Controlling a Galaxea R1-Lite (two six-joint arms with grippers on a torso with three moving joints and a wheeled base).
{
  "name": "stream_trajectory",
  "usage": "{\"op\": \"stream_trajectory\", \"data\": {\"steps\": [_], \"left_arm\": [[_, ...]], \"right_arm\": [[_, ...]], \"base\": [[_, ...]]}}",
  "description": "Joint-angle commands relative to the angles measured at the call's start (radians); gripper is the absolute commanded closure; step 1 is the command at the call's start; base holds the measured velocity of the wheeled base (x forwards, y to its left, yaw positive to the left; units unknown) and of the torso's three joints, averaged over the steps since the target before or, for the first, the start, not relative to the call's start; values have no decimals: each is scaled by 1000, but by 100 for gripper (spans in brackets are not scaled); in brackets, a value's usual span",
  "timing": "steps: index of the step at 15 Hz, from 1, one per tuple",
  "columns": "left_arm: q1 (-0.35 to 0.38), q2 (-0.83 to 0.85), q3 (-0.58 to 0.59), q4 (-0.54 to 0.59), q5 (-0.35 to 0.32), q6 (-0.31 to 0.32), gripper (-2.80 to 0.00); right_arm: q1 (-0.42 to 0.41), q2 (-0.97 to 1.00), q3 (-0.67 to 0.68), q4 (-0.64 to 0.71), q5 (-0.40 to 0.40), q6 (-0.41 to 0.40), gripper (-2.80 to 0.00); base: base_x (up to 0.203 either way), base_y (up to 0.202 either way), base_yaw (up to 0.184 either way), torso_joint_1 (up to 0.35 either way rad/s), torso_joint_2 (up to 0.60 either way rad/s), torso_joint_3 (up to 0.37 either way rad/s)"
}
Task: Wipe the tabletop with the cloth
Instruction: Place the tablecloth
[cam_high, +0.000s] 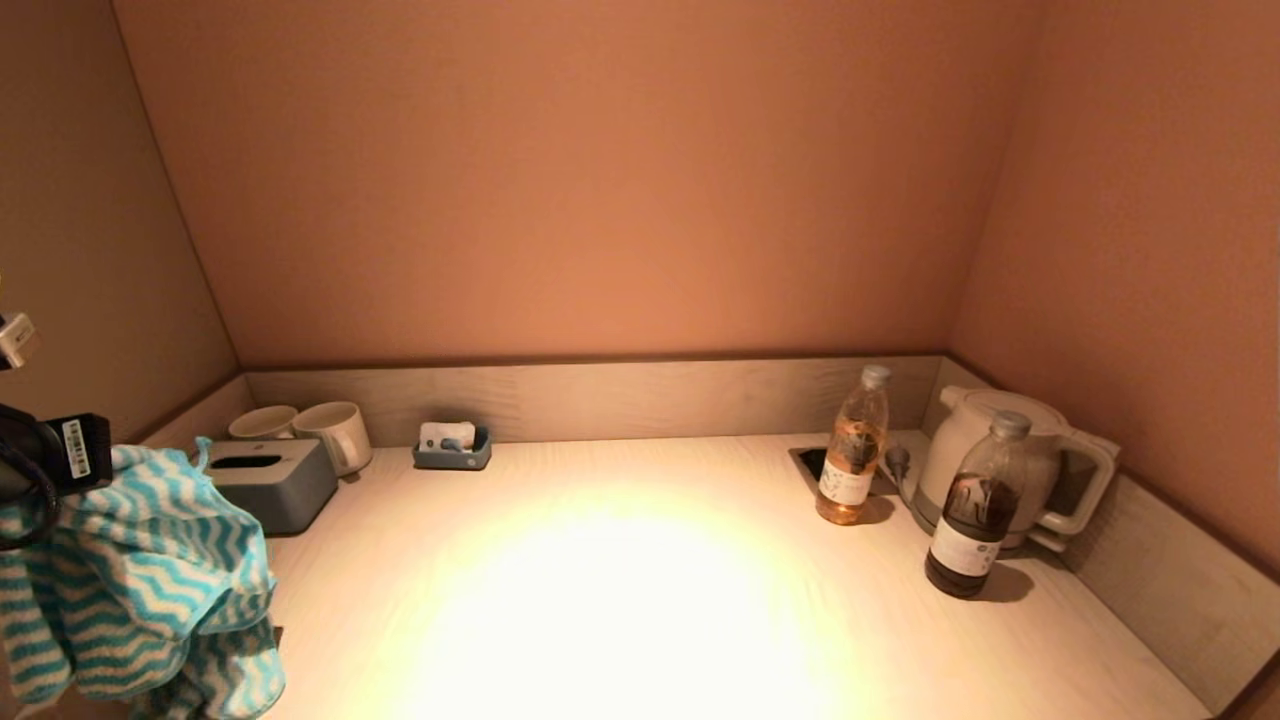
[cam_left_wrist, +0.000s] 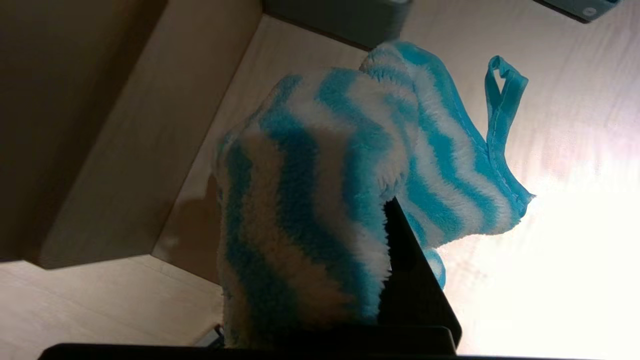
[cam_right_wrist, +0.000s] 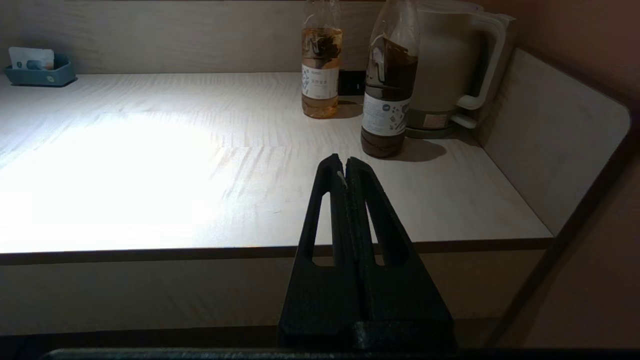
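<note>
Left tool (cam_left_wrist: 390, 280) clamps cloth (cam_high: 140, 580), long axis hanging vertically; right tool (cam_right_wrist: 346, 172) closed, empty, off tabletop (cam_high: 640, 600).

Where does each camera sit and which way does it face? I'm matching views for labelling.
Head view: on the head, looking forward and down at the tabletop; the left arm shows at the left edge with the cloth.
Left wrist view: behind the left gripper, facing the cloth over the tabletop's left side.
Right wrist view: behind the right gripper, fingers shut, off the front edge, facing the back.
Shared: head and right wrist views both show two bottles and the kettle.
</note>
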Motion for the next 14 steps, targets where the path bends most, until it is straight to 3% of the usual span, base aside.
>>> {"op": "stream_trajectory", "data": {"steps": [1,3,8,11,12,14], "left_arm": [[48,6,75,-108,-16,50,0],[90,14,134,-200,-57,113,0],[210,41,221,-298,-137,202,0],[304,75,322,-416,-230,274,0],[321,92,358,-481,-253,296,0],[330,100,369,-503,-266,310,0]], "right_arm": [[1,1,0,-1,1,-1,0],[1,1,0,-1,1,-1,0],[1,1,0,-1,1,-1,0],[1,1,0,-1,1,-1,0],[1,1,0,-1,1,-1,0],[1,1,0,-1,1,1,0]], "base": [[0,0,0,0,0,0],[0,0,0,0,0,0],[0,0,0,0,0,0],[0,0,0,0,0,0],[0,0,0,0,0,0],[0,0,0,0,0,0]]}}
